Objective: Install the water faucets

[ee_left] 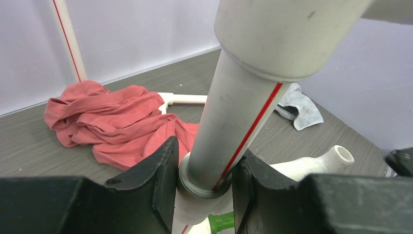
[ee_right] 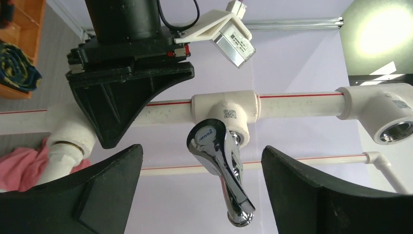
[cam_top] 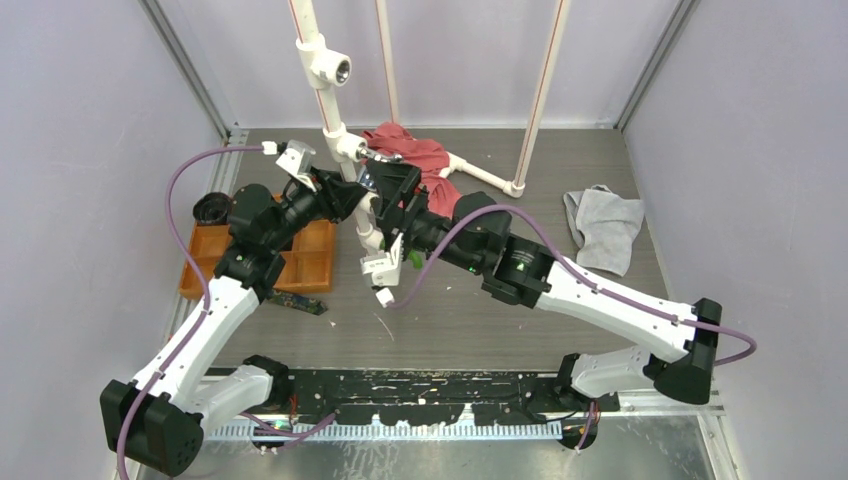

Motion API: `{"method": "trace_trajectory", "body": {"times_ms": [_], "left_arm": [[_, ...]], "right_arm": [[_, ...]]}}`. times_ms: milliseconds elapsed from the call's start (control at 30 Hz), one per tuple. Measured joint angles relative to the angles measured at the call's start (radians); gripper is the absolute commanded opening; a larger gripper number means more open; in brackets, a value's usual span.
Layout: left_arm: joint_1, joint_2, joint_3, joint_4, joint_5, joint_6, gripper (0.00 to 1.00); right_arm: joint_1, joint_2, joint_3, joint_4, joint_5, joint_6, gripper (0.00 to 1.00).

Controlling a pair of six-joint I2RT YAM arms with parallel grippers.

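A silver water faucet hangs from a tee fitting on the white pipe, with its spout pointing down; it also shows in the top view. My right gripper is open, with one finger on each side of the faucet and not touching it; it also shows in the top view. My left gripper is shut on the white pipe just above a fitting, and it also shows in the top view. A bit of a green tap shows below the left gripper.
A second tee with an open threaded mouth sits further along the pipe. A red cloth and a grey cloth lie on the table. An orange tray and a black round part sit at the left.
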Motion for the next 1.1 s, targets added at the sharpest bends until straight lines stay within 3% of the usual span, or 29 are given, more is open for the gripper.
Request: {"method": "trace_trajectory", "body": {"times_ms": [400,600,667,800,1100], "left_arm": [[0.000,0.000,0.002,-0.005,-0.001,0.000,0.00],[0.000,0.000,0.002,-0.005,-0.003,0.000,0.00],[0.000,0.000,0.002,-0.004,-0.003,0.000,0.00],[0.001,0.000,0.002,-0.005,-0.004,-0.002,0.00],[0.003,0.000,0.002,-0.004,-0.003,-0.002,0.00]], "right_arm": [[-0.003,0.082,0.014,0.109,0.074,-0.095,0.51],[-0.003,0.087,0.055,0.090,0.083,-0.034,0.26],[-0.003,0.097,0.103,0.042,0.084,0.040,0.19],[-0.003,0.127,0.213,-0.063,0.083,0.236,0.24],[-0.062,0.157,0.348,-0.137,0.071,0.902,0.08]]}}
